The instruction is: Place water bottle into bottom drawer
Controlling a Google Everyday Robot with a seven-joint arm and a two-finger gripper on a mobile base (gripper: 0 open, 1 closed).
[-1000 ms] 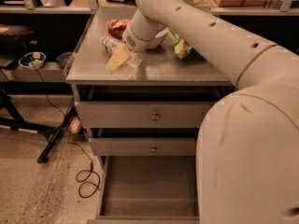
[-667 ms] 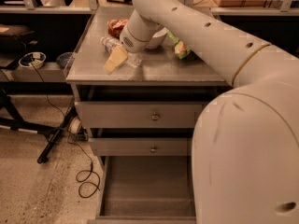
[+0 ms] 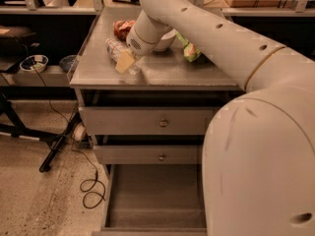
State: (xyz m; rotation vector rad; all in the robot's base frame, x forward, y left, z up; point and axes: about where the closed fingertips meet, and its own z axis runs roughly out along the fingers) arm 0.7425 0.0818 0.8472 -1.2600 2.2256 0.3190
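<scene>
The water bottle (image 3: 113, 48) lies on its side on the grey cabinet top (image 3: 162, 75), near the left edge, clear and crinkly. My gripper (image 3: 125, 63) is down at the bottle's near end, at the tip of the white arm that reaches in from the right; it covers part of the bottle. The bottom drawer (image 3: 155, 195) is pulled out below, a plain grey tray with nothing in it; its right part is hidden behind my arm.
A red snack packet (image 3: 123, 28), a white bowl (image 3: 165, 41) and a green packet (image 3: 189, 49) sit behind the bottle. Two upper drawers with round knobs (image 3: 163, 123) are shut. A black stand leg and cable (image 3: 91, 188) lie on the floor at left.
The gripper stays at the bottle, almost unmoved. The thick near part of my arm has swung left and covers more of the right side of the view.
</scene>
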